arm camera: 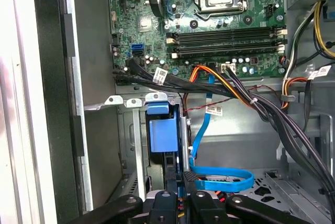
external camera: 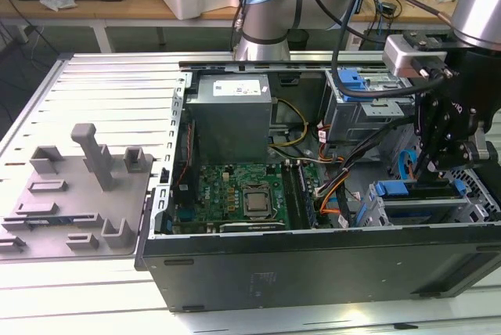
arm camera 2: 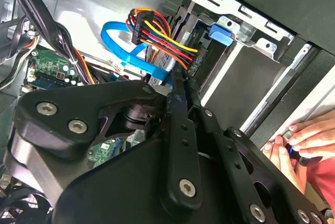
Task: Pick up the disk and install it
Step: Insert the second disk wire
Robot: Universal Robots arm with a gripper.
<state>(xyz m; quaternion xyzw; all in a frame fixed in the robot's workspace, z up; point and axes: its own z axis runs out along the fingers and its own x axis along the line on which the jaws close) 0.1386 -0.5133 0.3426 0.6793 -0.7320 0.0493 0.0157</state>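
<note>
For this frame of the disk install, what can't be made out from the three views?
- The disk: in the first wrist view its blue carrier end shows inside the grey drive cage; the label face is hidden by the cage walls.
- The robot's hand: in the exterior view its fingertips are lost against the dark case, so its grip can't be judged.
- A person's hand: in the second wrist view, cut off by the frame edge.

Computer case [external camera: 313, 272]: open, lying on the ribbed surface [external camera: 94, 84]
Hand [external camera: 438, 164]: black, lowered inside the case over the drive cage [external camera: 415, 206] at the exterior view's right
Grey fixture [external camera: 74, 194]: well apart, exterior view's left
</note>
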